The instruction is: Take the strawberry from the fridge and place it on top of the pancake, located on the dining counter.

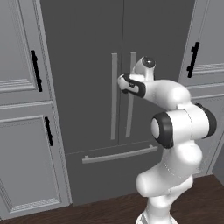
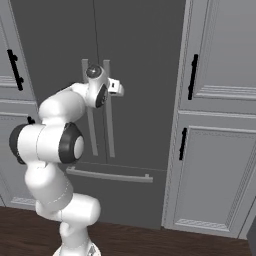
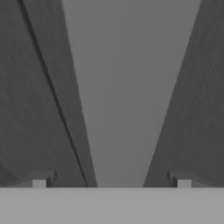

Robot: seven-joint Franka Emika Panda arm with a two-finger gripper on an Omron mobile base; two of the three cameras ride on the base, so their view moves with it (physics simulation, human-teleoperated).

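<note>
While the fridge (image 1: pixel 87 109) stood shut, any strawberry inside hidden, its right door's upright bar handle (image 3: pixel 127 87) ran lengthwise straight ahead between the tool's (image 3: pixel 111 180) widely parted fingertips (image 3: pixel 41 180), light grey cabinets (image 1: pixel 26 131) flanking the fridge.

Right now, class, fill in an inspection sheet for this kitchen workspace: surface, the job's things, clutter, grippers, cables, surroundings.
Surface: dark wood floor; no counter in view.
Job's things: fridge shut, both doors and the bottom drawer closed; strawberry, pancake and dining counter nothing seen.
Clutter: nothing seen.
Grippers: gripper at the right door handle; in the hand view the grey bar runs up between the spread fingers, open, not clamped.
Cables: nothing seen.
Surroundings: light grey panelled cabinets with black handles on both sides of the fridge.
</note>
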